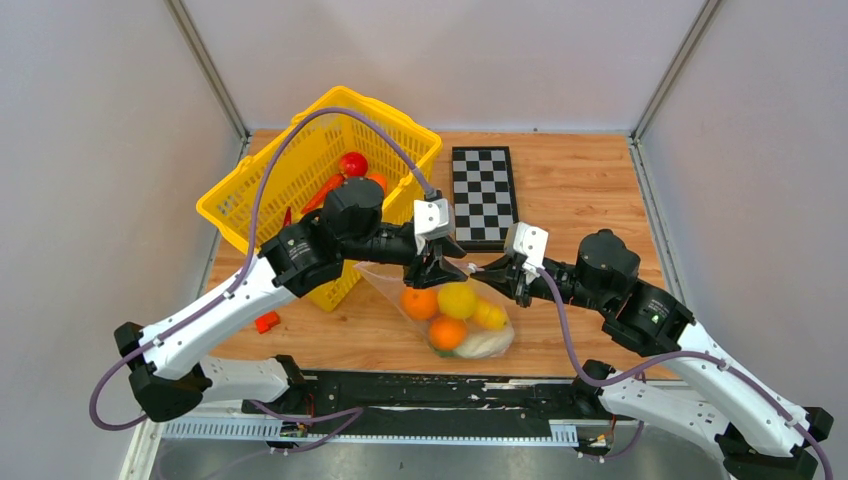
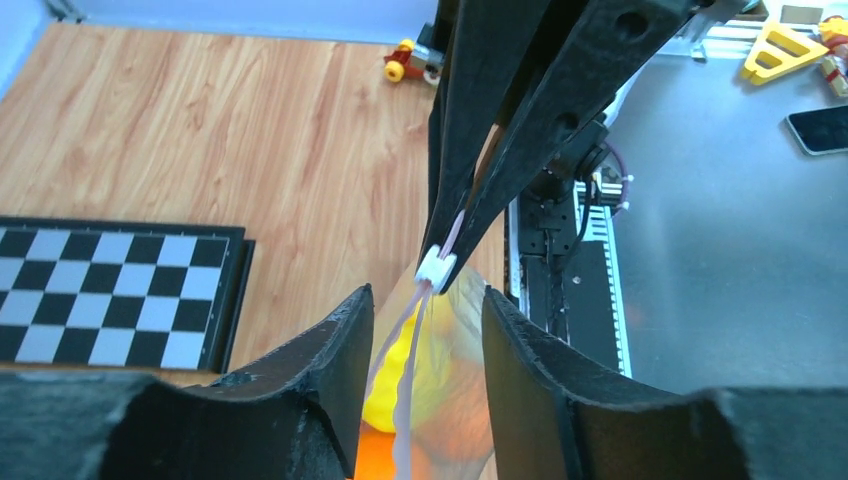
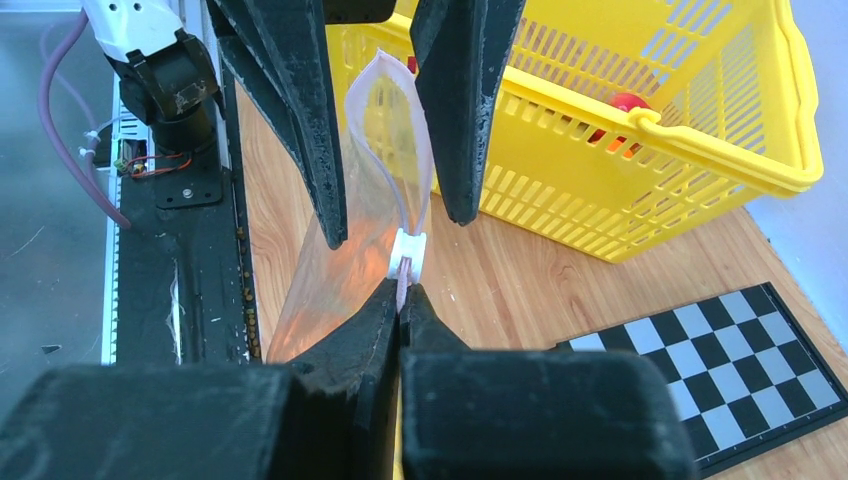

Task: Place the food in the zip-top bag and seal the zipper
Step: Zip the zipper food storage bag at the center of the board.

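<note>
The zip-top bag hangs from my right gripper over the table's front, between the arms. It holds the food: orange, yellow and pale pieces. My right gripper is shut on the pink zipper, just behind a small white slider. My left gripper is open, its fingers standing either side of the bag's raised mouth without touching it. Between them the zipper runs down from the slider as two strips slightly apart, with a yellow piece behind.
A yellow basket stands at the back left, with a red toy and other pieces inside. A checkerboard lies behind the bag. A small red object sits beside the left arm. The arms' black base rail runs along the near edge.
</note>
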